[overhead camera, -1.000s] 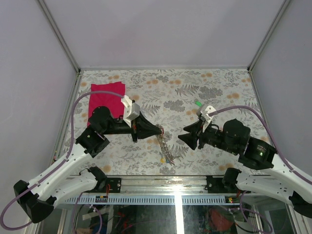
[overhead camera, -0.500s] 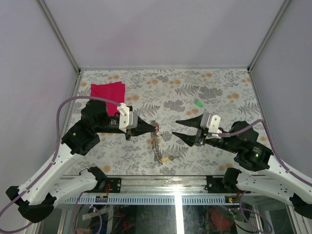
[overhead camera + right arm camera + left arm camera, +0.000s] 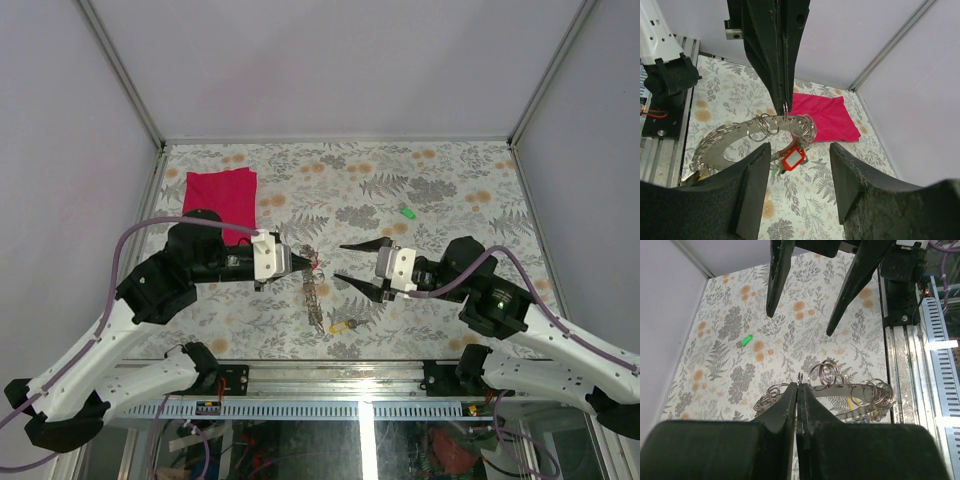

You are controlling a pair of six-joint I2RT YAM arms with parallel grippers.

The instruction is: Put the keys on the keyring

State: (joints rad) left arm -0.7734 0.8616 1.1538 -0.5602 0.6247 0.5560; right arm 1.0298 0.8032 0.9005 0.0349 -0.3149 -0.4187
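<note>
Left claw (image 3: 784,102) pinching keyring (image 3: 732,136), red key (image 3: 794,159) dangling

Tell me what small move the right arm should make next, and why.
Probably ease the open right hand forward to the keyring and take hold of it. The left hand is shut on one of its small rings, holding that end up between the arms. The right hand faces it, empty and not touching. A green key lies apart on the table.

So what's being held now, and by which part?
The left gripper pinches a small wire loop on the rim of the wide flat grey metal keyring. The right gripper holds nothing.
</note>
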